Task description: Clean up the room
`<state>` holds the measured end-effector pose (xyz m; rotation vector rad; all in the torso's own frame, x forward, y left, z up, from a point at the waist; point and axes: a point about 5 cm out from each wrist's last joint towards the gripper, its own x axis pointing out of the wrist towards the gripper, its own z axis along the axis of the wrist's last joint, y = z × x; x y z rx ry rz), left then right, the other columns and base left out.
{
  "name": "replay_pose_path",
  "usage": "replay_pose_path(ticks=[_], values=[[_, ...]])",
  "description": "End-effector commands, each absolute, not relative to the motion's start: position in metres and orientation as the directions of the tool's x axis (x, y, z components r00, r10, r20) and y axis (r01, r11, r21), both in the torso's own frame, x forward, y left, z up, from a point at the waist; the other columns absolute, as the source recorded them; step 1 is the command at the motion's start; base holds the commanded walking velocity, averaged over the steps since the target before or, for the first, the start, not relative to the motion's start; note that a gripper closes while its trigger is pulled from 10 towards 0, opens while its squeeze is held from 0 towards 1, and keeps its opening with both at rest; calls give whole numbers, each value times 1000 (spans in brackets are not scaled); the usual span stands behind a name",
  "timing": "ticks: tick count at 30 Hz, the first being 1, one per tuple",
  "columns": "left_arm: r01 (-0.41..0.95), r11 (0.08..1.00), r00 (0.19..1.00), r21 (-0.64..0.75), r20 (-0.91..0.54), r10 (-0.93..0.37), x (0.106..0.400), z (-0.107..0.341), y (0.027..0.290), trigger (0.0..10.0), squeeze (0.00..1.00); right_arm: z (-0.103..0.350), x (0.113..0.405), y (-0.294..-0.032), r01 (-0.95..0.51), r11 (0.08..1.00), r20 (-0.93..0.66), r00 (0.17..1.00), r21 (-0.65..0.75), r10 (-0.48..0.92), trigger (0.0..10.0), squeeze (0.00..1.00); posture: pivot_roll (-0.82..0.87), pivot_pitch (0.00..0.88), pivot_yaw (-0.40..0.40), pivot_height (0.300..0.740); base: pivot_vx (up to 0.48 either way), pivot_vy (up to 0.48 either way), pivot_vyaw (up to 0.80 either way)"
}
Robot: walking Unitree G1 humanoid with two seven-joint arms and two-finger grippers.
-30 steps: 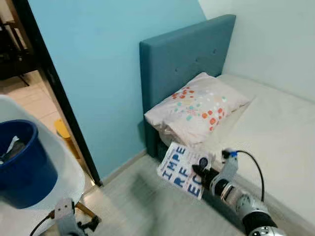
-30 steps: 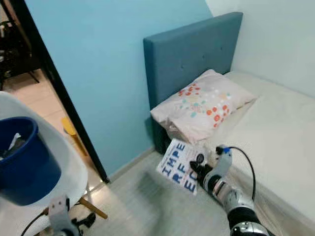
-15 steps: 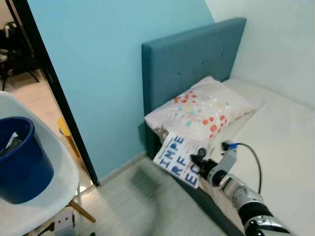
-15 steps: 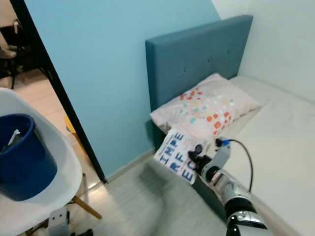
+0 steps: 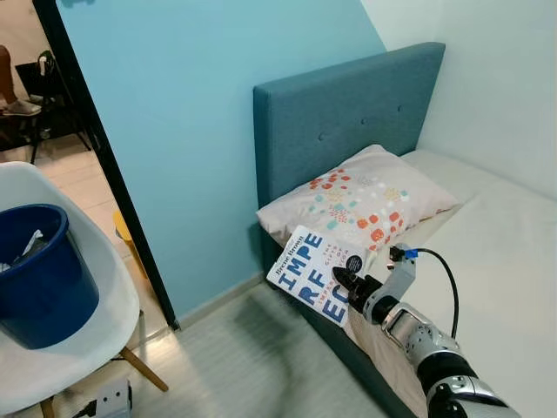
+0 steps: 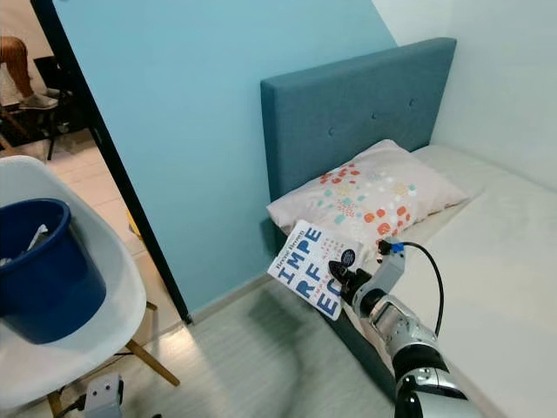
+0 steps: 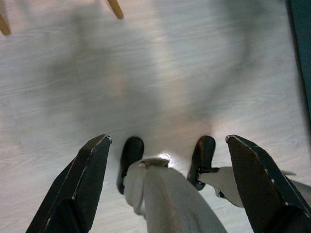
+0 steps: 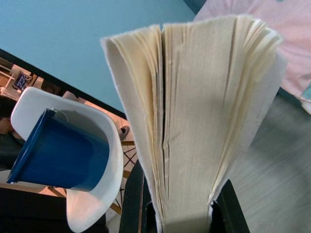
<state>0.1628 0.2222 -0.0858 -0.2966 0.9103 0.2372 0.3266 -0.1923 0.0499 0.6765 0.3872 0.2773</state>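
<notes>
Right gripper [image 5: 341, 280] sits centre-right of the head view, fingers clenched on a white paperback book [image 5: 317, 273] with large blue cover letters. The book is held in the air, cover up and tilted, just below the patterned pillow [image 5: 361, 198] and over the near corner of the bed [image 5: 496, 252]. In the right wrist view the page edges [image 8: 194, 121] fan toward the camera, pinched at the bottom of the frame between the two black fingers [image 8: 131, 204].

Teal headboard [image 5: 348, 113] stands behind the pillow in the upper centre, against the light blue wall [image 5: 191, 104]. A black cable loops off the right wrist.

At the left edge of the frame a white chair [image 5: 96, 331] carries a dark blue bucket [image 5: 39, 274] on its seat. A dark doorframe runs behind the chair, and a person's leg shows beyond it at the upper left.

Left gripper [image 7: 165, 179] hangs over the pale wood floor [image 7: 194, 73], fingers spread wide, nothing between them; the robot's own black feet show below it.
</notes>
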Motion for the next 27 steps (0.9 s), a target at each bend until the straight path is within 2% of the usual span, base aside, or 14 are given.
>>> replay_pose_path(ticks=[1,5,11,19,23,27], values=[[-333,932,587,-143,-805,86,160,-87,224,10000,0,57,332,-186,-165,740,-222,892,652,394,10000,0,-137,0,2,740,0,-465,0],[-331,932,592,-149,-801,82,163,-86,223,10000,0,54,332,-181,-176,775,-233,893,607,385,10000,0,-139,0,2,740,0,-461,0],[-323,932,608,-163,-791,72,171,-83,219,10000,0,52,333,-170,-211,800,-246,881,561,404,10000,0,-136,0,-4,740,0,-461,705],[-325,931,609,-164,-789,73,173,-83,217,10000,0,54,335,-167,-228,810,-260,871,540,418,10000,0,-140,0,-7,740,0,-456,759],[-329,932,609,-155,-789,83,173,-83,216,10000,0,54,335,-168,-215,817,-261,878,535,402,10000,0,-141,0,-9,740,0,-69,148],[-354,924,600,-146,-793,104,172,-84,216,10000,0,47,334,-173,-152,859,-331,879,488,344,10000,0,-141,0,-11,740,0,0,0]])
